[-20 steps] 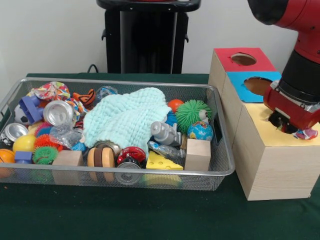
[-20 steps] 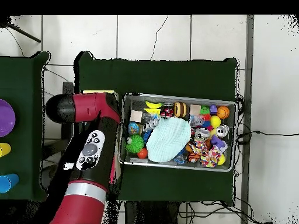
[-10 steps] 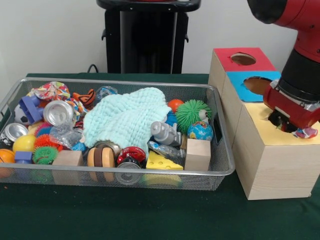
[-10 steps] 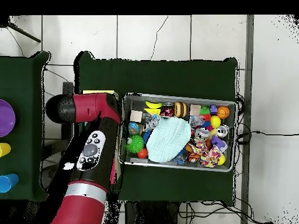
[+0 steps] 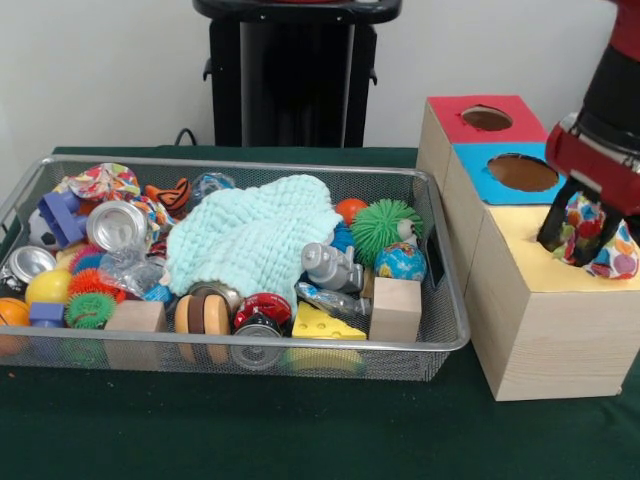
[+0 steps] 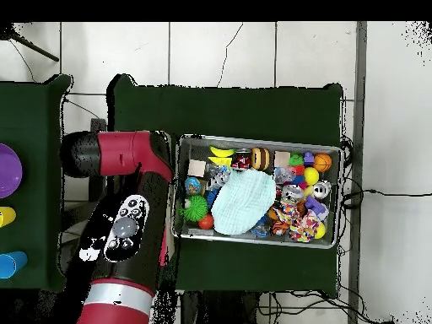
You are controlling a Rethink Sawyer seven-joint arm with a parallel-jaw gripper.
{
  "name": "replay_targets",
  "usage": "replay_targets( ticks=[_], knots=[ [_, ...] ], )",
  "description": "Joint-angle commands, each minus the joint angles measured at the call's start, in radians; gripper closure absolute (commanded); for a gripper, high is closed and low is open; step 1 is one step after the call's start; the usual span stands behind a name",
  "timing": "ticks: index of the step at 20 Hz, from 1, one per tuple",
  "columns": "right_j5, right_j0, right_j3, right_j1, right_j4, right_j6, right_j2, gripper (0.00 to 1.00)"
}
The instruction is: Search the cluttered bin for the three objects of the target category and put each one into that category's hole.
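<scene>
My gripper [image 5: 588,235] hangs at the right edge of the front view, just above the yellow-topped box [image 5: 515,250]. It is open around a multicoloured patterned cloth [image 5: 600,232] that bunches between the dark fingers [image 5: 555,226] and rests on the box top. The yellow hole is hidden behind the cloth. In the wire bin [image 5: 250,345] lie a pale mint knitted cloth [image 5: 250,235] and another patterned cloth [image 5: 100,182] at the far left. In the overhead view the red arm [image 6: 126,228] covers the boxes and the gripper.
Behind the yellow box stand a blue-topped hole [image 5: 522,172] and a red-topped hole [image 5: 487,118]. The bin [image 6: 257,190] also holds a can [image 5: 115,224], a green spiky ball [image 5: 385,225], a globe ball [image 5: 400,262], a wooden block [image 5: 396,308] and a cheese wedge [image 5: 322,323].
The gripper has risen from low on the yellow box top. The bin's contents have not moved.
</scene>
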Motion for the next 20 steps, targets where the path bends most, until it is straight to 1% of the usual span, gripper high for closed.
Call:
replay_targets(
  ticks=[1,4,8,16,18,20],
  knots=[
    [0.191,-0.049,0.078,-0.11,0.003,0.028,0.052,0.0],
    [0.205,-0.06,0.076,-0.119,-0.001,0.022,0.058,0.0],
    [0.198,-0.064,0.074,-0.113,-0.008,0.031,0.066,0.0],
    [0.205,-0.069,0.02,-0.075,-0.024,0.04,0.067,0.0],
    [0.191,-0.074,0.017,-0.063,-0.025,0.036,0.073,0.0],
    [0.199,-0.077,0.011,-0.059,-0.026,0.029,0.077,0.0]
  ],
)
